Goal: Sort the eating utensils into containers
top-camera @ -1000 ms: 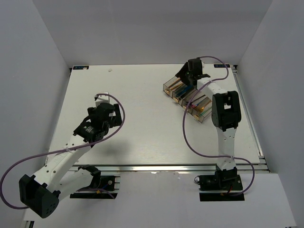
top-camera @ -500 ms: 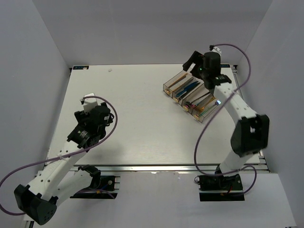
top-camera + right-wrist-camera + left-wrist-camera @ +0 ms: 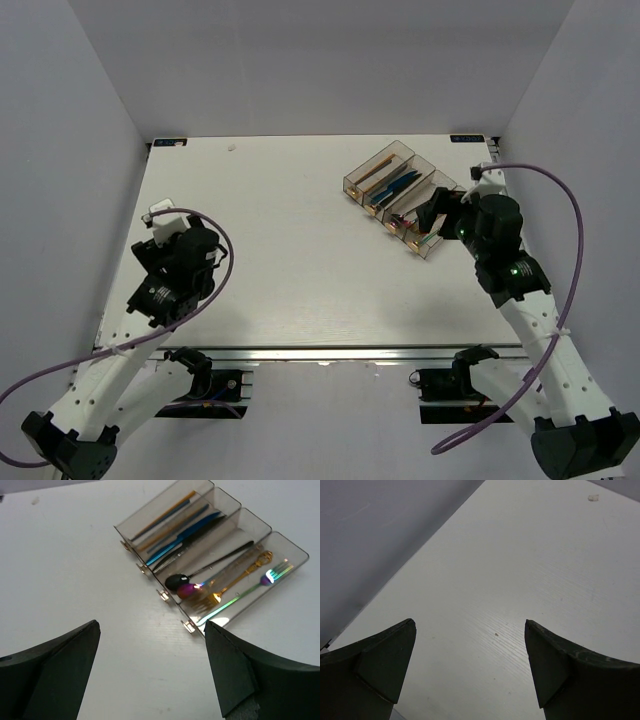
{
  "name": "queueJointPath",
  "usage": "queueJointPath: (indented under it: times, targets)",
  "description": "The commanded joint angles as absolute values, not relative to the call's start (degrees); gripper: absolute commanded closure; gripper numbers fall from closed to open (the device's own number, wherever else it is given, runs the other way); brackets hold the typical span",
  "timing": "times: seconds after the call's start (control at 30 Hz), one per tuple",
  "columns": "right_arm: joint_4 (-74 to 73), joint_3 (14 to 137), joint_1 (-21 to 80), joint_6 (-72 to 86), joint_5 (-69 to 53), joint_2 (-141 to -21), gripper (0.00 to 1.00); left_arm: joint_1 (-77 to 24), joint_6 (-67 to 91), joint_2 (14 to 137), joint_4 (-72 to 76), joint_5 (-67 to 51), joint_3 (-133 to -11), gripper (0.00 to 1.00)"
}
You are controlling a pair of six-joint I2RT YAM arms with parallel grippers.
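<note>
The containers (image 3: 401,151) are four clear smoky bins joined side by side at the back right of the table. In the right wrist view the containers (image 3: 293,555) hold the eating utensils: orange chopsticks (image 3: 165,512), a blue knife (image 3: 189,531), a black spoon (image 3: 176,581), a gold-toned piece (image 3: 241,576) and an iridescent fork (image 3: 252,586). My right gripper (image 3: 434,214) (image 3: 151,624) is open and empty, just near of the bins' right end. My left gripper (image 3: 152,246) (image 3: 470,622) is open and empty over bare table at the left.
The white table (image 3: 290,260) has walls at the left, the back and the right. A small white speck (image 3: 232,147) lies near the back edge. The arms' cables loop over the near edge.
My right arm has drawn back from above the bins to their near right side. My left arm has moved a little to the left and up. Both grippers stay open.
</note>
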State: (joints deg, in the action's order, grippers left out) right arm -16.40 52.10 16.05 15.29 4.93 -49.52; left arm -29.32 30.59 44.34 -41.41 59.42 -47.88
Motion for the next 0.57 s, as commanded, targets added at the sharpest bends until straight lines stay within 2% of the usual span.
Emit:
queueJointPath:
  times: [0.0, 0.23, 0.53]
  targets:
    - [-21.4, 51.1, 16.2, 12.6, 9.1, -47.1, 0.11, -29.0, 30.1, 40.4, -39.2, 60.8, -47.5, 0.02]
    - [-17.1, 42.1, 16.2, 13.5, 6.8, -38.9, 0.11, -28.9, 29.4, 33.7, -36.0, 55.6, -43.5, 0.02]
    - [-17.1, 38.1, 16.2, 15.0, 8.3, -37.2, 0.11, -28.9, 28.1, 36.7, -35.3, 51.9, -43.9, 0.02]
